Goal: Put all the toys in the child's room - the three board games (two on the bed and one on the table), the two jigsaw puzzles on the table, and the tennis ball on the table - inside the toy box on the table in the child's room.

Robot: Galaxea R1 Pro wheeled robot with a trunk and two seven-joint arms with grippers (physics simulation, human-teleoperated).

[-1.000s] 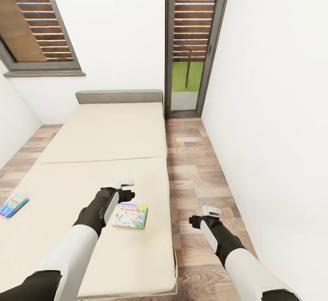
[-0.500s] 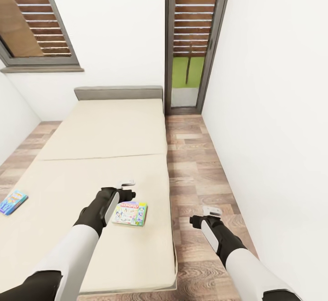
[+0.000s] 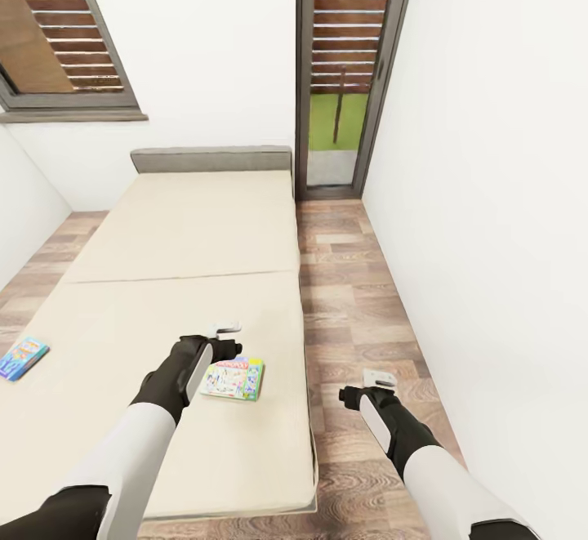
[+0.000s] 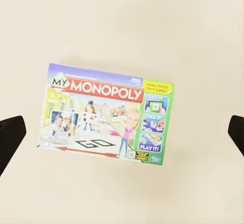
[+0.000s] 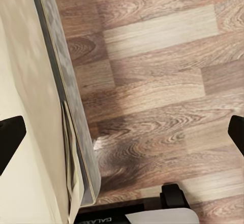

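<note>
- White-walled room, plank floor [image 3: 351,278], beige bed [image 3: 180,238] across left and centre of frame, grey headboard [image 3: 212,158] at upper centre.
- Monopoly box [image 3: 234,378], lower centre, lay flat on mattress near bed's right edge; small blue box [image 3: 23,357] at far left edge, well apart.
- Left gripper [image 4: 122,132] hovered over Monopoly box, fingers spread wide, nothing held.
- Right gripper [image 5: 122,132] hung over floor beside bed, fingers likewise apart.
- Judged light, stiff cardboard, glossy and likely slippery; soft mattress gives underneath.
- Best taken across short sides, edges pinched.
</note>
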